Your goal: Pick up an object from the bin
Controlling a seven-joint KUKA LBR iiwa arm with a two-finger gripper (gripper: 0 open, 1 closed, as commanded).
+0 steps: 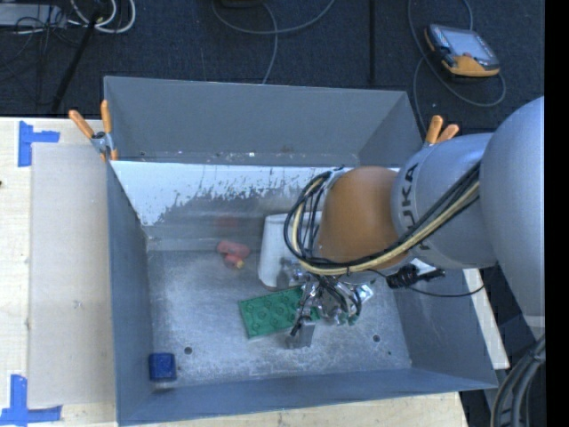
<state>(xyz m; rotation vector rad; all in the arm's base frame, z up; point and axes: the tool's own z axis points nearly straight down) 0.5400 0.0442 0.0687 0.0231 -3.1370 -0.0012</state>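
Jaws, clenched or not unclear, sit at right edge of green studded plate (267,314).

Studded plate (269,314) mid bin (178,123), tool (301,327) at its right edge (cube (161,366) in near-left corner).

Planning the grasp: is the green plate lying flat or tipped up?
Flat: the green plate lies broad face up on the bin floor, beside the gripper.

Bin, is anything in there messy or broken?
Nothing looks broken or spilled. The green plate lies crooked to the bin walls, by the gripper; the blue block sits alone in a corner.
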